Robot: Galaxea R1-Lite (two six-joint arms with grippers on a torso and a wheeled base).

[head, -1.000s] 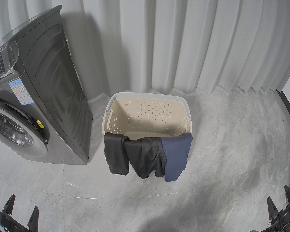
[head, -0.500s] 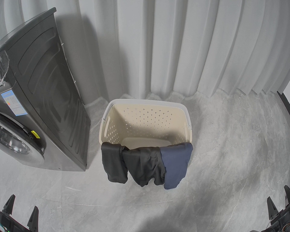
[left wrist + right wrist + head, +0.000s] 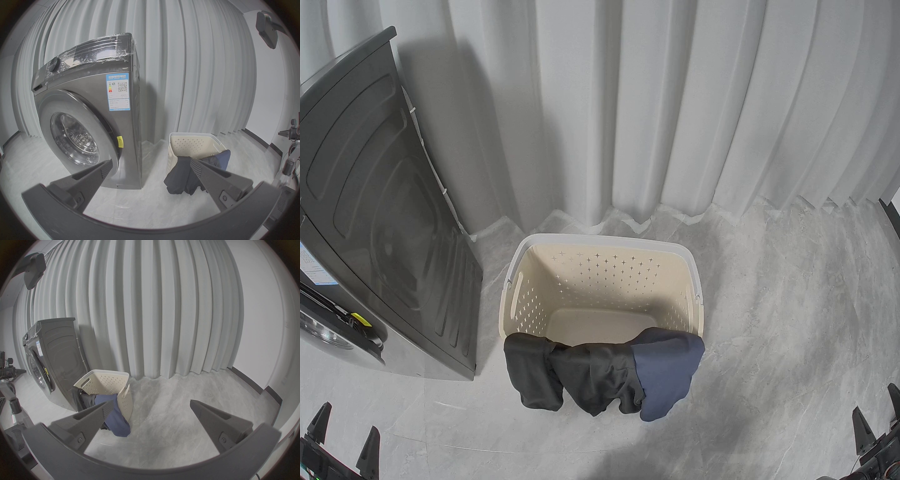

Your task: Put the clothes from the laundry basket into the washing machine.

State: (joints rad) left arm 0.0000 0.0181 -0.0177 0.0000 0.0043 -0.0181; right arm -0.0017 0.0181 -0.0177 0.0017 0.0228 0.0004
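A cream laundry basket stands on the floor ahead, also seen as the basket and the basket from the wrists. Over its near rim hang two dark grey garments and a blue one; the clothes and the blue cloth show from the wrists too. The grey washing machine stands at the left, its round glass door ajar. My left gripper is open at the lower left corner, my right gripper open at the lower right. Both are empty and well short of the basket.
White pleated curtains run along the wall behind the basket and machine. Grey marble-look floor lies open to the right of the basket and in front of it. A dark baseboard marks the far right wall.
The head view has shifted: basket and washer sit lower and more to the left, so the camera has moved nearer. The clothes hang as before, and both grippers keep their places.
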